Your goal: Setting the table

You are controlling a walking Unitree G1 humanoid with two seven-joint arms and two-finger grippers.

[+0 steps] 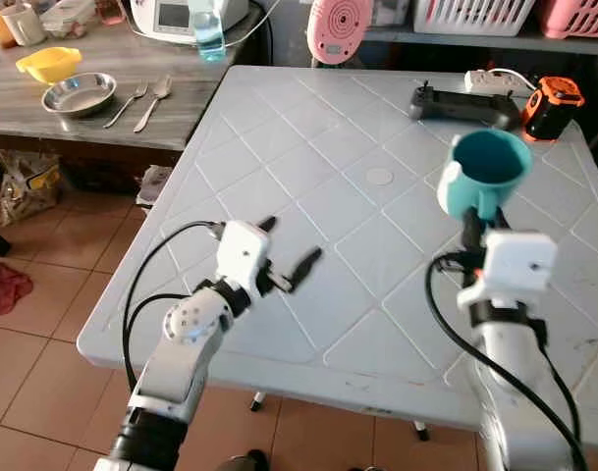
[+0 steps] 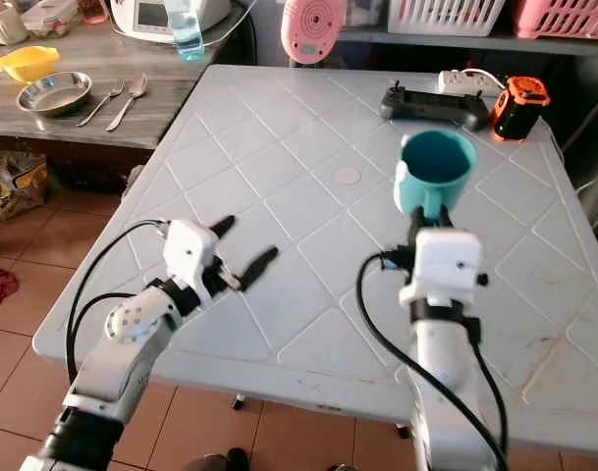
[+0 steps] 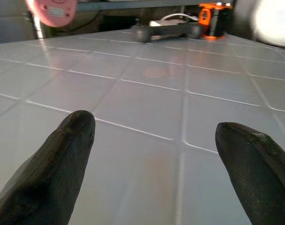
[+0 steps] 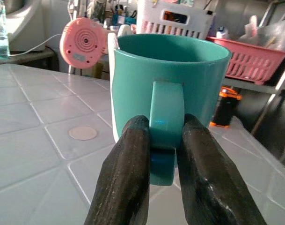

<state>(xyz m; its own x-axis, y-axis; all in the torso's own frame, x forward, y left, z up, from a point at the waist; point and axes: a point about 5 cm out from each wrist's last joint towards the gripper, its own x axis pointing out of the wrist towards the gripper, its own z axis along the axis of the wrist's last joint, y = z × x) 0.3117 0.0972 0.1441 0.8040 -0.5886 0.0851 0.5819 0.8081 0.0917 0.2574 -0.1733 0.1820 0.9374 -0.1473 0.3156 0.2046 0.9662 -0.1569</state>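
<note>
We are holding the teal mug [image 1: 487, 172] by its handle with our right hand [image 4: 163, 154], fingers squeezed tight, up over the white worktop [image 1: 308, 147]. Our left hand [image 1: 291, 257] is hovering wide open, holding nothing, low over the worktop.

We are in a lived-in home, in a kitchen or dining corner. We see a white plastic table [image 1: 308, 186] on a tiled floor [image 1: 43, 294]. Beside it a wooden counter [image 1: 112, 98] holds a steel bowl [image 1: 79, 93], a yellow bowl [image 1: 49, 64], a fork [image 1: 127, 104] and a spoon [image 1: 153, 102]. Along the back wall sit a white basket [image 1: 473, 15] and a pink basket [image 1: 576, 17].
</note>
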